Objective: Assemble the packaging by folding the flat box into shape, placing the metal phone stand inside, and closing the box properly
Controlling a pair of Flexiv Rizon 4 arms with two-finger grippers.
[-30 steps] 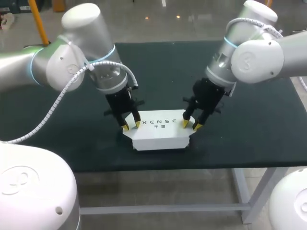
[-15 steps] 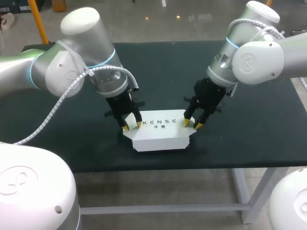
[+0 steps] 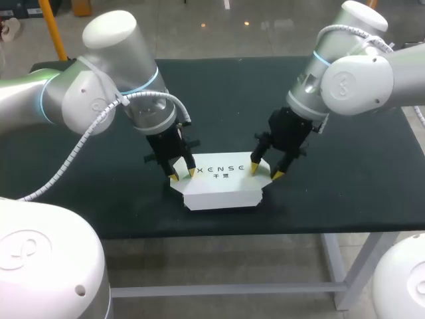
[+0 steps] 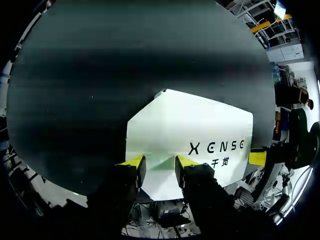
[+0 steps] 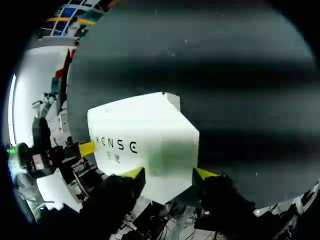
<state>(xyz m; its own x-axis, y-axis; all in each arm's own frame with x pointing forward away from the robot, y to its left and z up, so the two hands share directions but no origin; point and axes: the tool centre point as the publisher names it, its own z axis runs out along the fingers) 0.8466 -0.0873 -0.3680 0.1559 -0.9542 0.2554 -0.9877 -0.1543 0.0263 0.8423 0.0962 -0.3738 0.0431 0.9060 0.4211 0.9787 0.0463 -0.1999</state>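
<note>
Looking down from above, we saw a box (image 3: 222,186) of smooth, matte white card lying flat near the front edge of the worktop (image 3: 219,93), between our two arms. It was a low, closed oblong with a level top, crisp folded edges and its two near corners cut off at a slant. Dark lettering (image 3: 222,169) ran across the top.

The left arm (image 3: 99,86) came in with a rounded, glossy silver-white shell, a pale blue ring at one joint and a ribbed white cable (image 3: 73,149) looping off it. The right arm (image 3: 352,73) had the same shell and ring. Both ended in black, angular bodies with yellow tips.

The left jaws were partly closed, standing only narrowly apart, their fingertips (image 4: 134,162) down at the box's left end. From the left wrist, white card with a faint crease showed in the gap between them. The right jaws were released and stood wider, their fingertips (image 5: 206,173) at the box's right end, one over the top and the other just beside the right edge. From the right wrist, the box's end lay between them.

The worktop was covered by a very dark, dull, cloth-like mat flecked with a few pale specks, and it stood on pale, square-section metal legs (image 3: 332,259).
</note>
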